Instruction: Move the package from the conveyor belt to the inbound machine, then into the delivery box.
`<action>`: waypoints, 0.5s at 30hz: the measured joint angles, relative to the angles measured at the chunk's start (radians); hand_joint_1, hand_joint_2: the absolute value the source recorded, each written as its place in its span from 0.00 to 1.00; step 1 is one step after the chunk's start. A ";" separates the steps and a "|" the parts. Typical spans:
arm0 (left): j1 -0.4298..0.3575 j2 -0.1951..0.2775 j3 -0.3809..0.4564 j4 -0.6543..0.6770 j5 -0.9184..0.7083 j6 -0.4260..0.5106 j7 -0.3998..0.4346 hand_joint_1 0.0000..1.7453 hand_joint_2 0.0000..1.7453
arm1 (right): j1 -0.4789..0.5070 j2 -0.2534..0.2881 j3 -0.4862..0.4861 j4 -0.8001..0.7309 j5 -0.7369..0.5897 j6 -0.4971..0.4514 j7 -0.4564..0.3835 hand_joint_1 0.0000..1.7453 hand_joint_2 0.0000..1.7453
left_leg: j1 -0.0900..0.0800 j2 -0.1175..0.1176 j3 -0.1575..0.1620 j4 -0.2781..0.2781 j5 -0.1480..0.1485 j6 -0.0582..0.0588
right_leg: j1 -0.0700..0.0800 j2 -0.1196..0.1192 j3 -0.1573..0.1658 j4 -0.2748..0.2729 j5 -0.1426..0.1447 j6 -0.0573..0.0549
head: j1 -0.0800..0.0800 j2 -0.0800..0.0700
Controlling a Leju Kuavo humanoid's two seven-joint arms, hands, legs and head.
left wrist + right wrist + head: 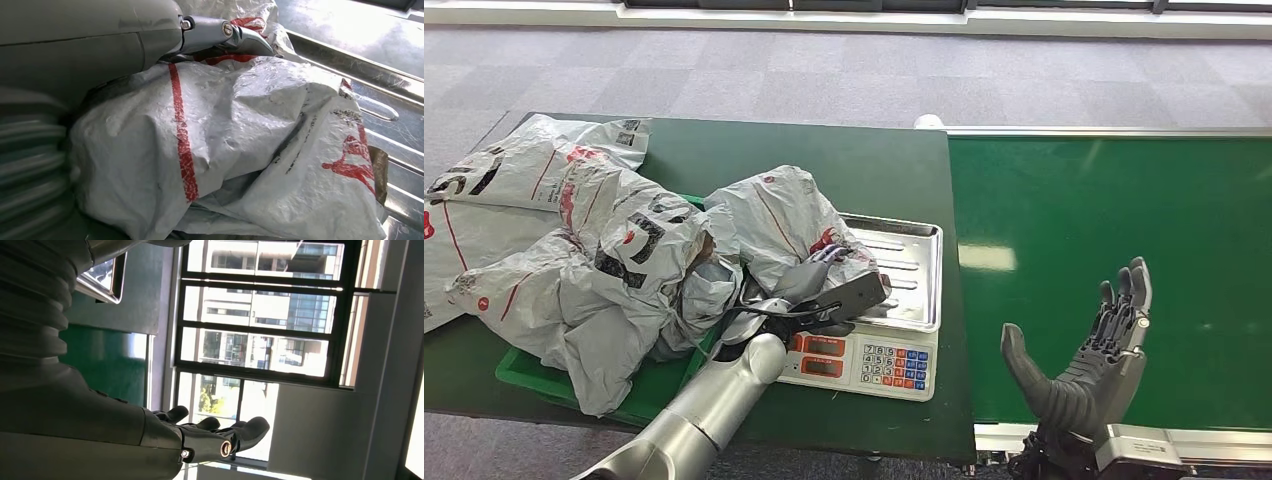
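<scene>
The package — a crumpled grey mailer bag with red markings — is seen lying on the steel tray of the inbound machine, a weighing scale with red displays and a coloured keypad on its front. The left robot hand is pressed against the near side of the package, its fingers closed on the bag; in the left wrist view a metal fingertip is seen lying over the wrinkled plastic, with the ribbed tray surface beside the bag. To the left of the scale, a green delivery box is heaped with more grey mailer bags, and further bags are spread on the dark green tabletop behind it. To the right, the bright green conveyor belt is bordered by a metal rail. The right robot hand is held above the belt's near edge — released, palm turned inward, fingers apart and pointing upward, nothing in it. Grey carpet floor is visible beyond the tabletop.
</scene>
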 joint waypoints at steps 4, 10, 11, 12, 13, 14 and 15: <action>-0.003 0.004 0.000 0.005 0.001 -0.040 0.000 0.00 1.00 | -0.003 0.000 0.000 0.004 -0.006 -0.002 0.000 0.00 1.00 | 0.000 0.000 -0.001 0.000 0.000 0.000 | 0.000 0.000 0.000 0.000 0.000 0.000 | 0.000 0.000; -0.006 0.012 -0.001 0.007 0.002 -0.064 -0.002 0.00 1.00 | -0.014 0.000 0.000 0.010 -0.017 -0.002 0.000 0.00 1.00 | 0.000 0.000 -0.003 -0.001 0.000 0.000 | 0.000 0.000 0.002 0.000 0.000 0.000 | 0.000 0.000; -0.006 0.014 -0.001 0.007 0.002 -0.066 -0.002 0.00 1.00 | -0.016 0.000 0.000 0.012 -0.018 -0.002 0.000 0.00 1.00 | 0.000 0.000 -0.003 -0.001 0.000 0.000 | 0.000 0.000 0.002 0.000 0.000 0.000 | 0.000 0.000; -0.005 0.015 -0.001 0.006 0.003 -0.066 -0.003 0.00 1.00 | -0.017 0.000 0.000 0.013 -0.020 -0.003 0.000 0.00 1.00 | 0.000 0.000 -0.004 -0.001 0.000 0.000 | 0.000 0.000 0.002 0.000 -0.001 0.000 | 0.000 0.000; -0.005 0.016 -0.001 0.006 0.003 -0.067 -0.003 0.00 1.00 | -0.019 0.000 0.000 0.015 -0.021 -0.004 0.000 0.00 1.00 | 0.000 0.000 -0.005 -0.001 0.000 0.000 | 0.000 0.000 0.002 0.000 -0.001 -0.001 | 0.000 0.000; -0.004 0.016 -0.001 0.006 0.003 -0.067 -0.004 0.00 1.00 | -0.021 0.000 0.000 0.018 -0.022 -0.004 0.000 0.00 1.00 | 0.000 0.000 -0.005 -0.001 -0.001 -0.001 | 0.000 0.000 0.002 0.000 -0.001 -0.001 | 0.000 0.000; -0.004 0.016 -0.001 0.005 0.003 -0.068 -0.004 0.00 1.00 | -0.024 0.000 0.000 0.020 -0.023 -0.005 0.000 0.00 1.00 | 0.000 0.000 -0.005 -0.001 -0.001 -0.001 | 0.000 0.000 0.003 0.000 -0.001 -0.001 | 0.000 0.000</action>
